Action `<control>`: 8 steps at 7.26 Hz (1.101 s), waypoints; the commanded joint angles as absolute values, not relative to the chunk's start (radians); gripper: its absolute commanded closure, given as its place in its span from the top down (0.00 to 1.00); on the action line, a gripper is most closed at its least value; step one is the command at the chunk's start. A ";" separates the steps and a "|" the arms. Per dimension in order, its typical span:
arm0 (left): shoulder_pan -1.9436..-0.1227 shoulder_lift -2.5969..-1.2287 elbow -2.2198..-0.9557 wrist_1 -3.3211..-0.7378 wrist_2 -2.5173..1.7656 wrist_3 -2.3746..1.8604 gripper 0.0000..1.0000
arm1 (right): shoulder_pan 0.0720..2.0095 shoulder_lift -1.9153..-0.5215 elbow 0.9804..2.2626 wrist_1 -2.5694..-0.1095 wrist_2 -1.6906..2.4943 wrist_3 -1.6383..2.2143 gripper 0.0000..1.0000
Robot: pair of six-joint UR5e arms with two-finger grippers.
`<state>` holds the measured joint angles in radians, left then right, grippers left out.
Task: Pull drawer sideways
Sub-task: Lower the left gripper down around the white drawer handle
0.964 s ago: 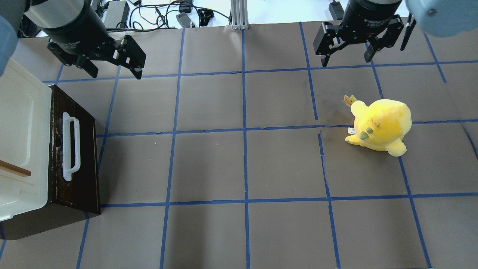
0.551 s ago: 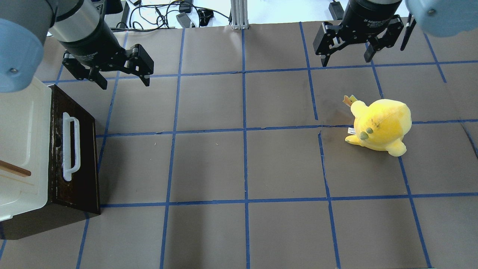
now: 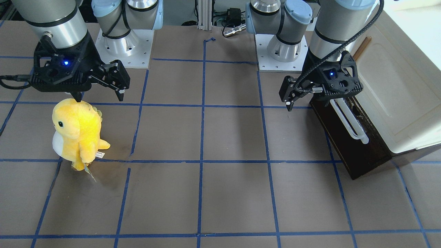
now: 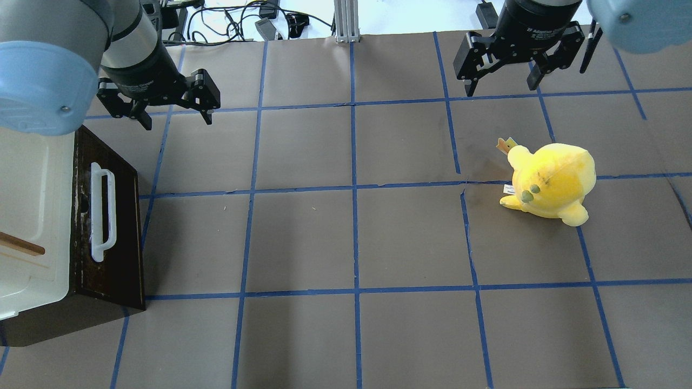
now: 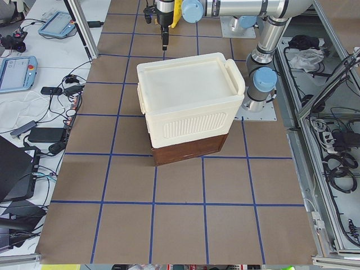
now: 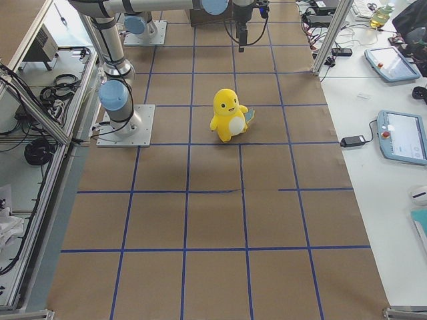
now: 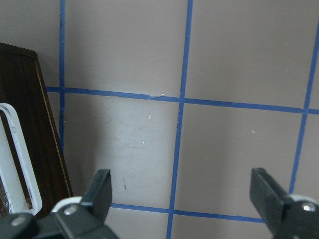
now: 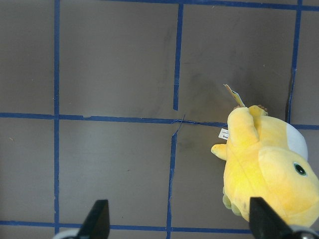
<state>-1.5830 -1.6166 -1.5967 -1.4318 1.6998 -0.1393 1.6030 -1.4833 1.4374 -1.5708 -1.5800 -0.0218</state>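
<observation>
The drawer has a dark brown front and a long white bar handle, and sits under the cream cabinet at the table's left. None of its inside shows. It also shows in the front view and at the left edge of the left wrist view. My left gripper is open and empty. It hangs above the table just off the drawer's robot-side end, clear of the handle. My right gripper is open and empty, far off on the right side.
The cream cabinet with a small brown handle stands over the drawer. A yellow plush toy stands on the right half of the table, below my right gripper. Brown table paper with a blue tape grid lies between them.
My left arm has swung in over the cabinet's corner, and its gripper has shifted slightly toward the drawer, still open. The right arm, drawer and plush have not moved.
</observation>
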 commanded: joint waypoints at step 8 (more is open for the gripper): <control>-1.611 -1.843 -1.756 -1.425 2.192 -0.400 1.00 | 1.603 -1.483 1.437 -1.571 -1.580 -0.021 1.00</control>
<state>-1.6052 -1.7858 -1.7448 -1.4294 2.1365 -0.3658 1.6030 -1.4833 1.4374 -1.5708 -1.5800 -0.0215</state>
